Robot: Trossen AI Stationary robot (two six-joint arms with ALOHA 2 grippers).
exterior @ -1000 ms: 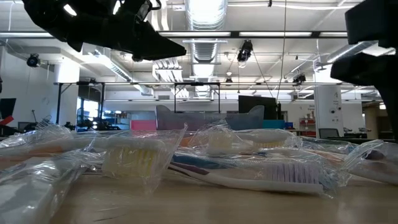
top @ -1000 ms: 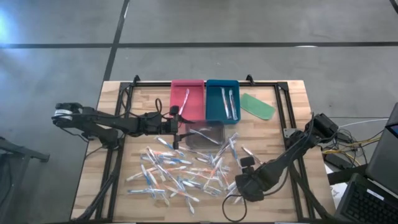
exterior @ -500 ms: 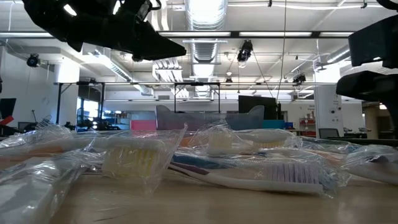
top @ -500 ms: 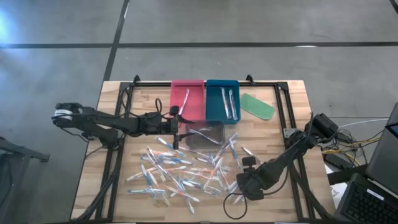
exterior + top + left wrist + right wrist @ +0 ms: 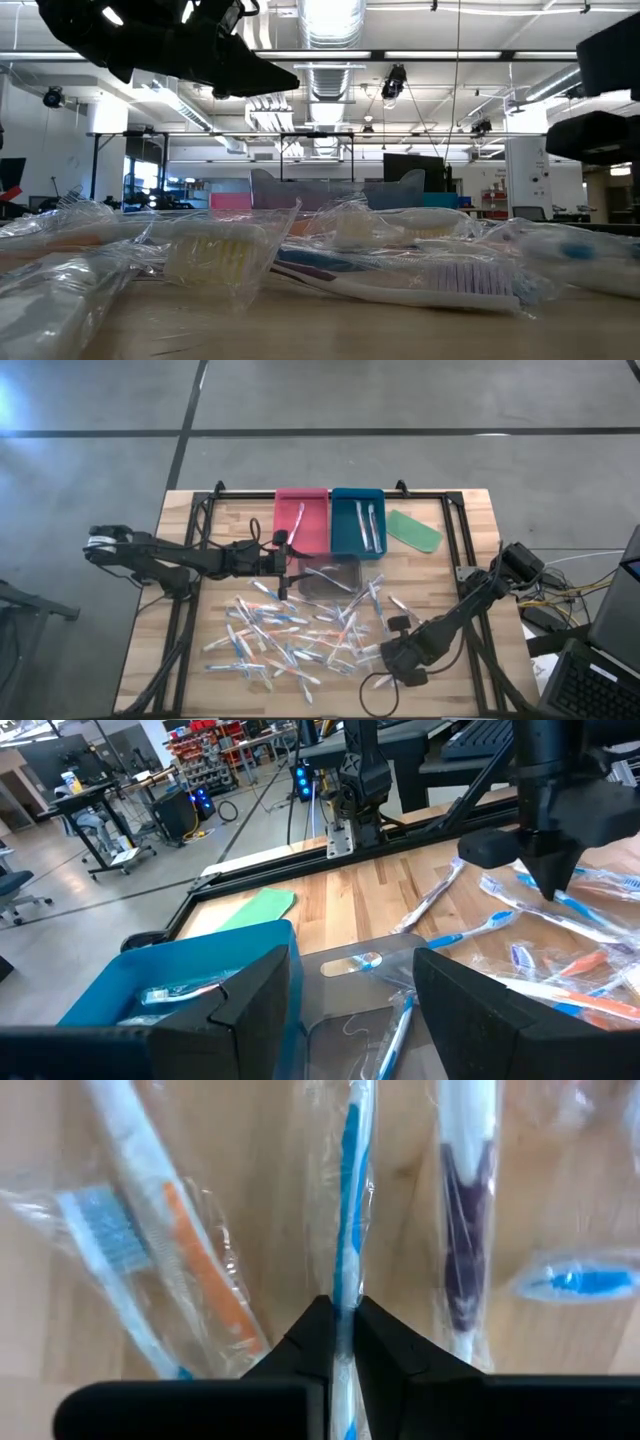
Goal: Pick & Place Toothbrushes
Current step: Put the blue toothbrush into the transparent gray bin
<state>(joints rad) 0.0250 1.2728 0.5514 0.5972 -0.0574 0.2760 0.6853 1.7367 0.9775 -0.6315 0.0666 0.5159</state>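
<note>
High view — the toothbrushes lie scattered mid-surface toward the front edge; the right tool is down at the pile's right end, the left tool hangs by the clear tray.

Left wrist view — left tool wide, holding nothing.

Right wrist view — right tool narrow, pinching a blue brush.
</note>
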